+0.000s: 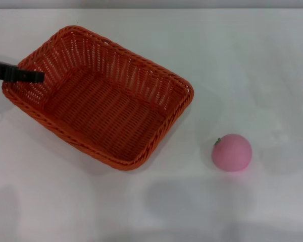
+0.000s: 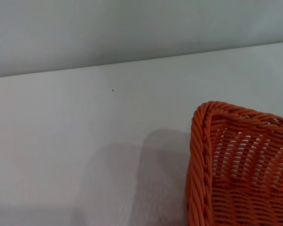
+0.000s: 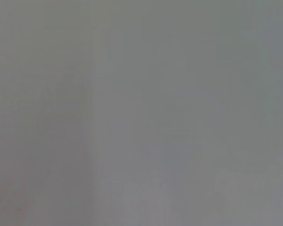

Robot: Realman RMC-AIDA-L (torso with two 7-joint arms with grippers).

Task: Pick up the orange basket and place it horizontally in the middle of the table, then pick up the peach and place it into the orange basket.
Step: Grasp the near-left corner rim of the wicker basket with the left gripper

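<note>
The left hand (image 1: 39, 76) reaches the left rim of the orange basket (image 1: 103, 108) (grip unclear); the peach (image 1: 232, 152) sits apart on the tabletop (image 1: 252, 65).

An orange basket (image 1: 98, 101) of woven openwork with a braided rim. A smooth matt pink peach (image 1: 232, 152). The white table (image 1: 252, 60) looks smooth, faintly glossy.

We find no readable text, labels, brands, numbers or signs anywhere: nothing on the orange basket (image 1: 98, 98), the peach (image 1: 232, 152) or the table (image 1: 252, 60).
</note>
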